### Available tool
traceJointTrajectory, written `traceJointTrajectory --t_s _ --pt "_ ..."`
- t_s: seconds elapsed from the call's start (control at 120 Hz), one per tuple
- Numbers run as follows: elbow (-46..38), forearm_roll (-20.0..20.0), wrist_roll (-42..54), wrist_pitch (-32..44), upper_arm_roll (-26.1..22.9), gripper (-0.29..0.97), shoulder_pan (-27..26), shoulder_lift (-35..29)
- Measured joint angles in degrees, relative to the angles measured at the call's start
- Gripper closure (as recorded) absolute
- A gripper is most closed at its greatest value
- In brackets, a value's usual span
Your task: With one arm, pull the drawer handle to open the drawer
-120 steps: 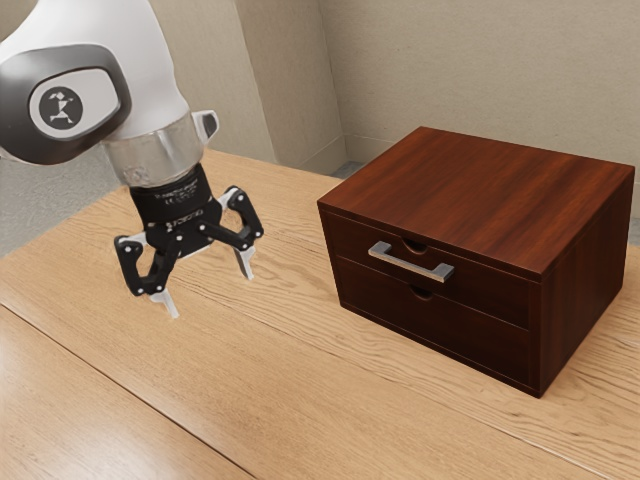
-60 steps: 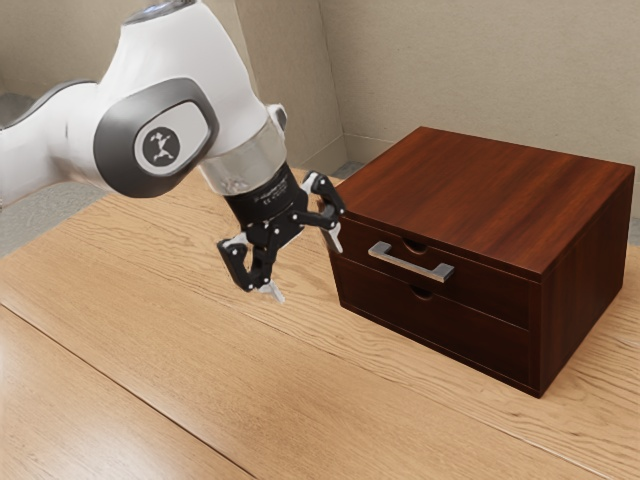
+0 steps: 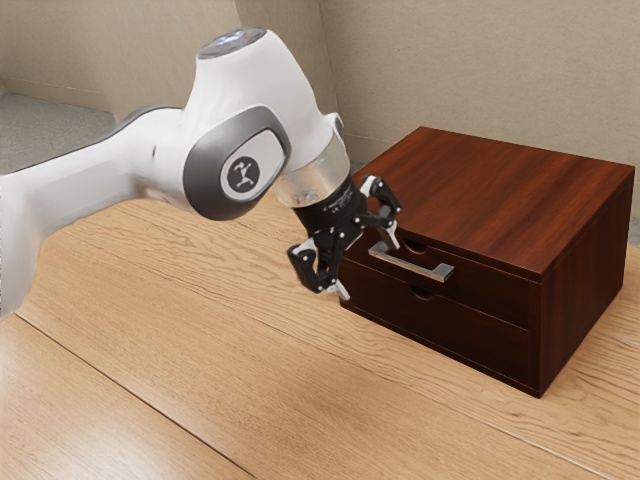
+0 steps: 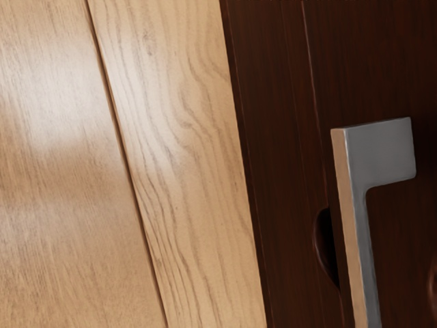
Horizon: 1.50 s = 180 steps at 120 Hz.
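Desk (image 3: pixel 200 380), light oak planks, lay under everything; in the wrist view its grain (image 4: pixel 102 171) ran right up to the cabinet front. My arm (image 3: pixel 200 170) came in from the exterior view's left and bent down twd the cabinet. Cabinet (image 3: pixel 500 190), dark wood, sat on the desk at the exterior view's right w/ two drawers in its front. Drawer (image 3: pixel 490 290) on top was flush w/ the front, i.e. shut. Lower drawer (image 3: pixel 450 330) was flush too. Handle (image 3: pixel 410 263), a silver bar, lay across the top drawer's face just below a small notch (image 3: pixel 413 247). Wrist view had the handle's (image 4: pixel 358 225) one end close up. Tool (image 3: pixel 366 265) hung just in front of that face, at the handle's end nearer the exterior view's left. It was released: fingers spread wide, one tip above the handle's end and one below, gripping nothing. Couldn't tell if either tip touched the wood.
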Motion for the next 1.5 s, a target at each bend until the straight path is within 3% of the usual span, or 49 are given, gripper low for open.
traceJointTrajectory --t_s 0.233,0.692,0.883,1.225,1.5 --pt "0.2 -0.1 -0.6 2.1 -0.3 0.0 2.8 1.6" --pt "0.1 0.1 -0.7 5.0 -0.7 0.0 2.2 2.9" --pt "-0.1 0.0 -0.7 6.0 -0.7 0.18 1.6 3.4" --pt "-0.3 -0.1 -0.6 7.1 -0.8 0.33 1.5 4.1" --pt "-0.4 -0.1 -0.7 7.4 -0.8 0.53 1.3 3.9"
